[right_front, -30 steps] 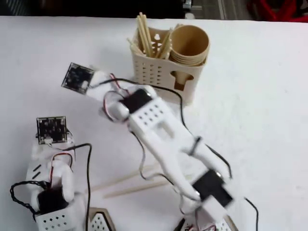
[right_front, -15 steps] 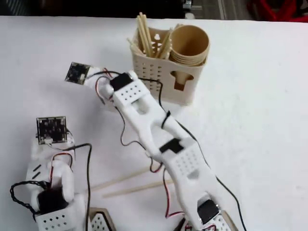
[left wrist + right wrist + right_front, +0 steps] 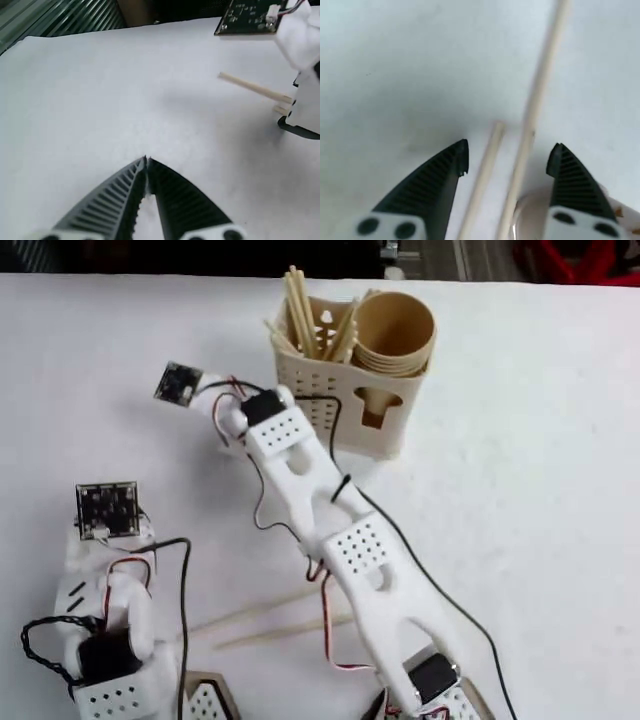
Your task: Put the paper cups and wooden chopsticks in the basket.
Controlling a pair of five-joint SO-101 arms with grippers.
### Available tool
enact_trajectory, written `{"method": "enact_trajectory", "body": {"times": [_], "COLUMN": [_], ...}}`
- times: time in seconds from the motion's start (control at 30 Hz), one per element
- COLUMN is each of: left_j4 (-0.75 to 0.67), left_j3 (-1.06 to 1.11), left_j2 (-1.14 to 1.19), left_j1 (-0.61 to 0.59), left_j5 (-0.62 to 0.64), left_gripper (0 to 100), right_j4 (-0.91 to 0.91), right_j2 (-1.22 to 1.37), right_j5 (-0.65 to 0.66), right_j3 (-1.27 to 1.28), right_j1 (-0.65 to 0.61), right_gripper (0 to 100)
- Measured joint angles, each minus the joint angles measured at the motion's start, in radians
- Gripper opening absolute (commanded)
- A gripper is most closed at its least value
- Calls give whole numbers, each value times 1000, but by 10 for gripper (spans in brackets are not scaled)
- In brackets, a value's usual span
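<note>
Looking across the tabletop (image 3: 560, 500), I see the left arm (image 3: 110, 640) folded at the lower left of the frame. Its left gripper (image 3: 146, 159) has its jaws pressed together on nothing, probably parked there to keep out of the way. Right of it, at lower centre, two loose chopsticks (image 3: 255, 611) lie flat side by side. Their right ends run under the right arm (image 3: 370, 570), which slants from the lower right up to just left of the basket (image 3: 398, 420). The right gripper (image 3: 509, 147) has its jaws spread wide and empty, with two other sticks lying between them, seemingly to straddle the pair for a pinch. The basket at upper centre already holds bundled chopsticks (image 3: 305, 315) and stacked paper cups (image 3: 395, 335). Room looks tight between the arm bases; the widest room for swinging lies right of the basket.
</note>
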Motion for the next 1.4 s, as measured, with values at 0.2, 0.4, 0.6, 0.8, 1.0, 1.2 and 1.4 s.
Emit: {"method": "enact_trajectory", "body": {"times": [0.2, 0.4, 0.6, 0.8, 1.0, 1.2, 1.4], "left_j4": [0, 0, 0, 0, 0, 0, 0], "left_j3": [0, 0, 0, 0, 0, 0, 0], "left_j2": [0, 0, 0, 0, 0, 0, 0], "left_j1": [0, 0, 0, 0, 0, 0, 0], "left_j5": [0, 0, 0, 0, 0, -3, -3], "left_gripper": [24, 24, 24, 24, 24, 24, 24], "right_j4": [3, 80, 164, 253, 276, 245, 143], "right_j2": [43, 43, 41, 43, 46, 46, 121], "right_j5": [2, 2, 15, 29, 31, 31, 31], "right_j3": [-35, -52, -69, -117, -213, -241, -245], "right_j1": [8, 8, 8, -5, -14, -11, 14], "right_gripper": [203, 84, 59, 70, 235, 289, 289]}}
